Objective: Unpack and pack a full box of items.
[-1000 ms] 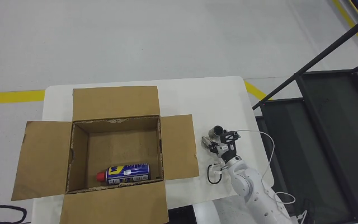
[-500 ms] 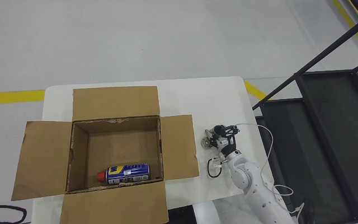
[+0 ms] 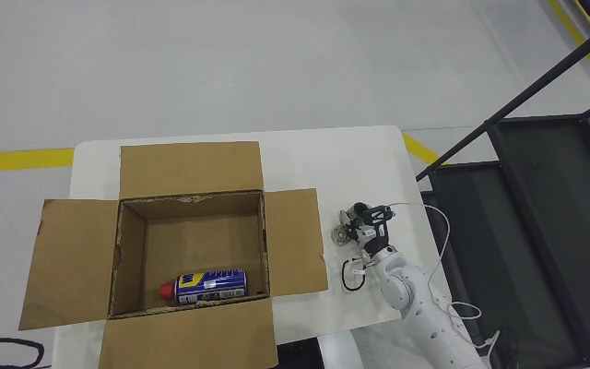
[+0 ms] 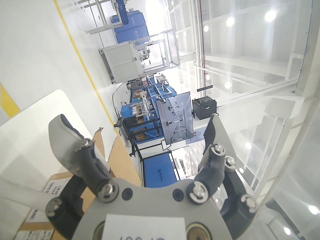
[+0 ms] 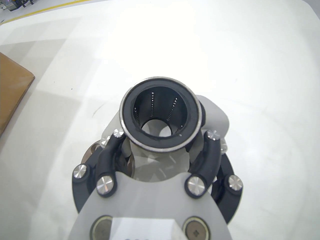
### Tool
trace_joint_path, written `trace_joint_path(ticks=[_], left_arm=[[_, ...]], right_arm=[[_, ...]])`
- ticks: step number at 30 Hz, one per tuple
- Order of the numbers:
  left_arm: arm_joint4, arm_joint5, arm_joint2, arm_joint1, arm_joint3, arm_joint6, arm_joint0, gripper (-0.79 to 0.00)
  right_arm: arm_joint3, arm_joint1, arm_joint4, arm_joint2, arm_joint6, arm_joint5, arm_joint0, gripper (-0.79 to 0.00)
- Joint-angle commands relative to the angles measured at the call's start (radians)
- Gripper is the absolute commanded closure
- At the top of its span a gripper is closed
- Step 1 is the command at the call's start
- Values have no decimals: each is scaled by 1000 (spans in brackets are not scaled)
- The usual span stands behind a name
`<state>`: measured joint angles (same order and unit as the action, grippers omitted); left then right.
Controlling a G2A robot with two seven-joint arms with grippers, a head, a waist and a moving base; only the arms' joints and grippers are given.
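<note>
An open cardboard box (image 3: 263,242) stands on the white table (image 3: 369,161); a blue spray can (image 3: 208,285) lies in its near corner. Right of the box's side flap, my right gripper (image 3: 357,227) is closing on a metal bearing sleeve (image 3: 347,222). In the right wrist view the sleeve (image 5: 161,136) shows a dark hollow bore, standing between the closing fingers (image 5: 217,118) on bare tabletop, with a flap corner (image 5: 12,83) off to the side. My left gripper (image 4: 138,136) is open with nothing in it, beside a cardboard flap (image 4: 120,156), facing out into the room.
A dark metal frame (image 3: 516,212) stands just beyond the table's right edge. A black cable loop (image 3: 351,278) hangs off the right arm near the front edge. Bare tabletop stretches behind and right of the box.
My right gripper, now closing on the bearing sleeve, has shifted a little toward the back of the table. The box and spray can have not moved.
</note>
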<state>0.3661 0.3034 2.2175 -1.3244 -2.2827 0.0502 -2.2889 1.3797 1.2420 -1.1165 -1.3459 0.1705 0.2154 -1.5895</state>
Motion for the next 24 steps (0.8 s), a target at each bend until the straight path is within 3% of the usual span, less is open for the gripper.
trace_joint_path(ticks=[1,16,24], left_arm=[[0,0,0,0,0,0,0,-785],[0,0,0,0,0,0,0,-785],[0,0,0,0,0,0,0,-785]], right_arm=[[10,-1,-5,-4,4,-1,-4,0],[160,-10,-20,-56,10,-10,-59,0],[309,-17,-66,-82,-27,-9,-75,0]])
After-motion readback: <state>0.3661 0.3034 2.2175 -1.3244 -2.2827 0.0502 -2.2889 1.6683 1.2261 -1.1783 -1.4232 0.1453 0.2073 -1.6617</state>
